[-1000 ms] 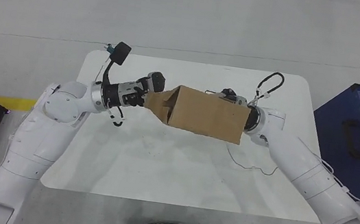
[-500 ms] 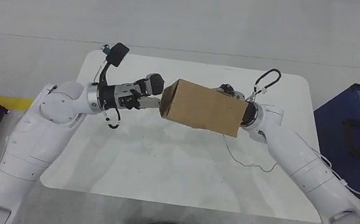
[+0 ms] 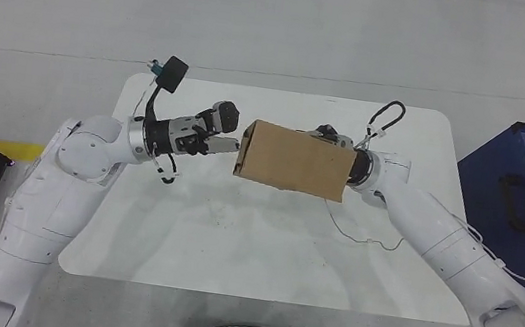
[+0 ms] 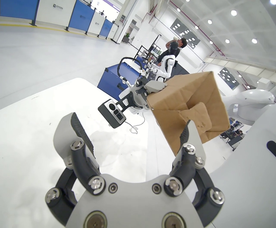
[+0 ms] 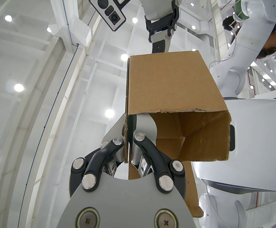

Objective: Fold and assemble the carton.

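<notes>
— While the right tool (image 5: 128,138) holds the carton (image 3: 293,159) up over the tabletop (image 3: 233,230), where is the other one?

— The left tool (image 4: 131,127) is wide open and holds nothing. It sits just beside the carton's end on its own side.

— Which way does the carton lie?

— Long way across, from one arm to the other. The right tool is squeezed tight on one thin wall at the open end. The other end points at the left tool.

— So which arm does the next bit?

— I think the left one. It is right by the end flaps (image 4: 194,114) (they look pushed in, but bent and not flat). It would have to go straight along the carton's long way to press them.

— Is it touching the carton?

— Hard to say. From the right wrist, one left finger (image 5: 159,48) peeks over the far edge. It is touching or very nearly so, and I cannot tell which.

— What can't we see?

— Whether the flaps are tucked in tight. The underside of the carton is hidden from above, but the right wrist sees it. From above, the carton hides the spot where the right tool pinches it.
</notes>
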`<state>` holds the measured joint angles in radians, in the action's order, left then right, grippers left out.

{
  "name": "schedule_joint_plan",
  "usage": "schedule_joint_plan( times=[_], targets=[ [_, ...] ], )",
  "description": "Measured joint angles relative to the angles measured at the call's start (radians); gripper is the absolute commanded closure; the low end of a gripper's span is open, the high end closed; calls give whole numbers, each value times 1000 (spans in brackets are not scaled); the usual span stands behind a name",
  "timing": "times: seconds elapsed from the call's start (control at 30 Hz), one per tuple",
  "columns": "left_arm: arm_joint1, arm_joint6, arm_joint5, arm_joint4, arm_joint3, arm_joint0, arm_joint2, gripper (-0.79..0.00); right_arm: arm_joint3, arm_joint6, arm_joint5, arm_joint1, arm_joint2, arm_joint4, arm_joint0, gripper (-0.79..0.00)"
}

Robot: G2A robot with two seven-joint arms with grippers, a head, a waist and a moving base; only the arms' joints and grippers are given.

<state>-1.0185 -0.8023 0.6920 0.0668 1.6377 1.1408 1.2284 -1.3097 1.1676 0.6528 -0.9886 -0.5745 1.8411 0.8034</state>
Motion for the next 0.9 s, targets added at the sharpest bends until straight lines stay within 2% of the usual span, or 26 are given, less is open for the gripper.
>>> schedule_joint_plan(
  times=[0.2,0.9],
  targets=[
    [-2,46,-26,-90,25,4,-8,-785,6,1,-1,1,16,6,-12,0],
    [-8,138,-50,-218,69,5,-36,-785,37,-10,9,-8,60,40,-55,0]
  ],
)
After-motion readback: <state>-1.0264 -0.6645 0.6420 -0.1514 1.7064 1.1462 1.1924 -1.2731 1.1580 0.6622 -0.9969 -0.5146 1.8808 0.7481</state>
